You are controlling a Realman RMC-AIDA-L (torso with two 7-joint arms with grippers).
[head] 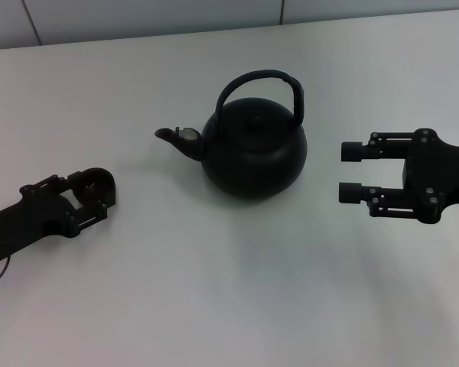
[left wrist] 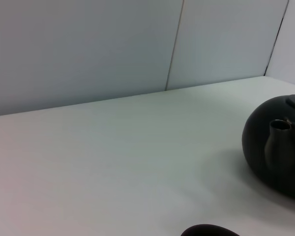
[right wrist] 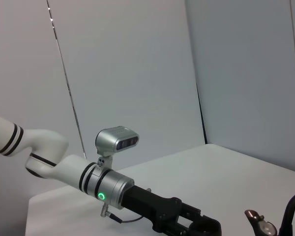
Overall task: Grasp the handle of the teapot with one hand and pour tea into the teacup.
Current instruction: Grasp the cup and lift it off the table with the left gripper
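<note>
The teapot (head: 252,153) stands upright in the middle of the white table, spout (head: 174,138) towards my left arm. Its arched handle (head: 264,78) stands up over the lid. My right gripper (head: 344,172) is open, level with the teapot's body and a short gap to its right, touching nothing. My left gripper (head: 99,193) is at the left, shut around the small round teacup (head: 94,182), well short of the spout. The left wrist view shows the teapot's body (left wrist: 280,147) and a dark cup rim (left wrist: 209,230) at its edge. The right wrist view shows the left gripper (right wrist: 196,226) and the spout (right wrist: 258,227).
The white table (head: 229,290) ends at a pale wall along the back (head: 138,15). My left arm (right wrist: 108,184) reaches in from the left.
</note>
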